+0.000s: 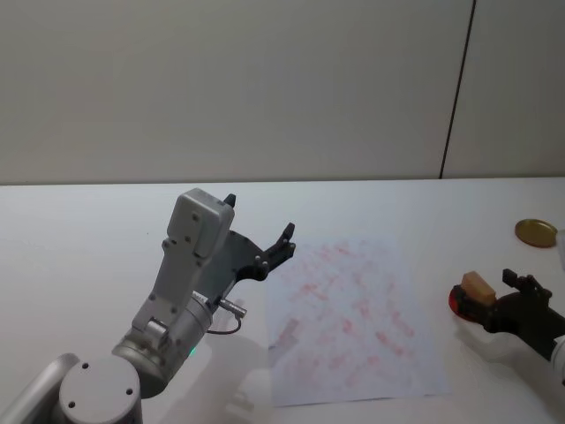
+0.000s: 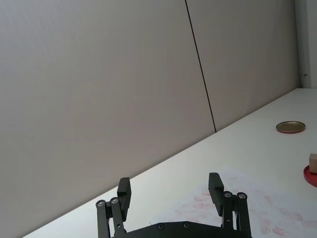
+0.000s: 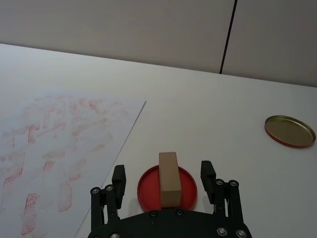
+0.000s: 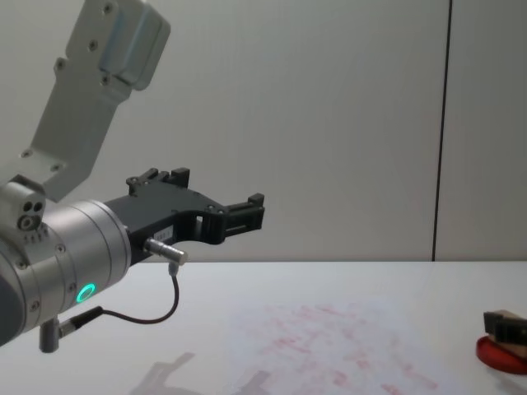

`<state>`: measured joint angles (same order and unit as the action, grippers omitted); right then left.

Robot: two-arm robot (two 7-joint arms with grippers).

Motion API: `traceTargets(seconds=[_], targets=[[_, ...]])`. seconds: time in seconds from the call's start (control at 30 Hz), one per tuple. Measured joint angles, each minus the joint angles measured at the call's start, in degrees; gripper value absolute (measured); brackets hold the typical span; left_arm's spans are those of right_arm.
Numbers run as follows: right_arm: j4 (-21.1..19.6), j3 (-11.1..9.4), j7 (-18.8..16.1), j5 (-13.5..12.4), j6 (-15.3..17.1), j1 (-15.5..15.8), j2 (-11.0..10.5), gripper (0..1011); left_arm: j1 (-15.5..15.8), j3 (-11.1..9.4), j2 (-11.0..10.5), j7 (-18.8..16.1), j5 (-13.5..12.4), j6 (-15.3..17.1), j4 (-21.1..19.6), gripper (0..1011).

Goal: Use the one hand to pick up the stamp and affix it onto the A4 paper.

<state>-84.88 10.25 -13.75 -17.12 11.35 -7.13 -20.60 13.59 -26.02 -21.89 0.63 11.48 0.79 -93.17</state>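
The right end effector (image 3: 163, 171) sat low over the worktop (image 3: 198, 114) with its two fingers (image 3: 119, 174) wide apart. The stamp (image 3: 168, 179) showed in the gap between them, with space on both sides. It rested on the round red pad (image 3: 190, 193) (right in front of that end effector). The A4 paper (image 3: 59, 134), covered in red prints, lay flat off to the end effector's left, near the pad but not touching it. A gold lid (image 3: 290, 131) lay farther ahead, to its right. The left end effector (image 2: 169, 188) hung up in the air by the paper's left edge, fingers apart and holding nothing.
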Motion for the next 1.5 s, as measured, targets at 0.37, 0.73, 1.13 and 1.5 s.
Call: traceTargets(seconds=[0.37,0.73,1.13,1.5], targets=[[2.15,0.26,0.12,0.22,1.04,-0.83,0.50,657,0.00,0.00,0.00,0.00,0.00,0.00,0.00,993],[3.37,0.45,0.24,0.59,0.97,-1.19,0.80,317,0.00,0.00,0.00,0.00,0.00,0.00,0.00,993],[2.69,0.89,0.23,2.97,-2.49,-1.11,0.91,216,0.00,0.00,0.00,0.00,0.00,0.00,0.00,993],[0.27,1.78,-3.12,4.32,-5.42,-1.01,1.23,217,0.00,0.00,0.00,0.00,0.00,0.00,0.00,993]])
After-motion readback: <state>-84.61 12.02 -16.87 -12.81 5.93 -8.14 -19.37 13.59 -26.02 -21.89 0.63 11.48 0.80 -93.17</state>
